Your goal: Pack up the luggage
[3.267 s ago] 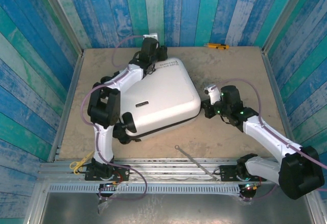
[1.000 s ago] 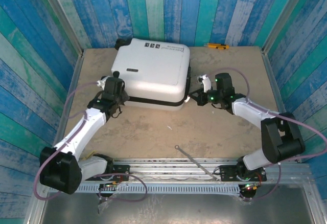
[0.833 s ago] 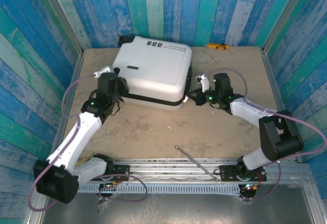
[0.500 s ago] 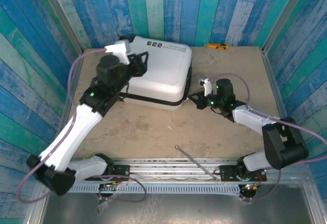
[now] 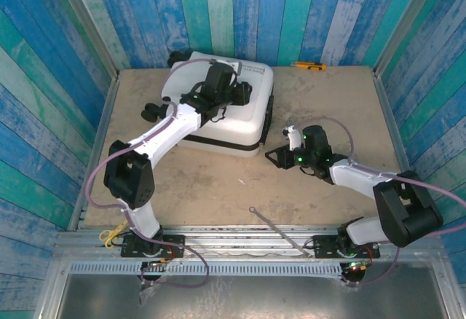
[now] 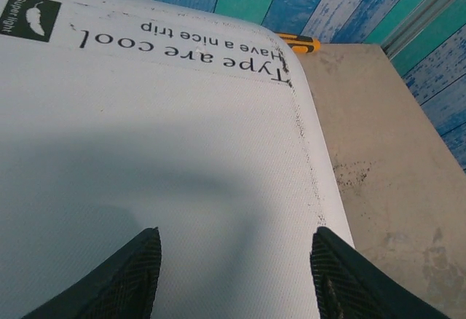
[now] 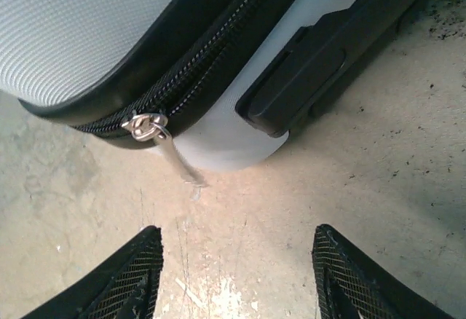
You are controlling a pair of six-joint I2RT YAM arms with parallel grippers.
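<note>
The luggage (image 5: 237, 122) is a white hard-shell suitcase lying closed and flat at the back of the table. My left gripper (image 5: 231, 93) hovers over its top shell (image 6: 182, 151), open, with nothing between the black fingertips (image 6: 127, 275). My right gripper (image 5: 274, 156) stands open just off the case's near right corner, low over the table. In the right wrist view the silver zipper pull (image 7: 149, 128) hangs from the black zipper ahead of the open gripper (image 7: 237, 275), untouched. A black handle (image 7: 317, 68) sits on the case's side.
A yellow-and-black tool (image 5: 309, 65) lies by the back wall, beyond the case's corner (image 6: 298, 42). A thin metal rod (image 5: 273, 224) lies near the front edge, and a yellow item (image 5: 111, 233) sits at the front left. Blue plank walls close in three sides.
My left arm has swung from the case's left side up over its top, and its gripper is still open. My right gripper has opened and moved slightly lower.
</note>
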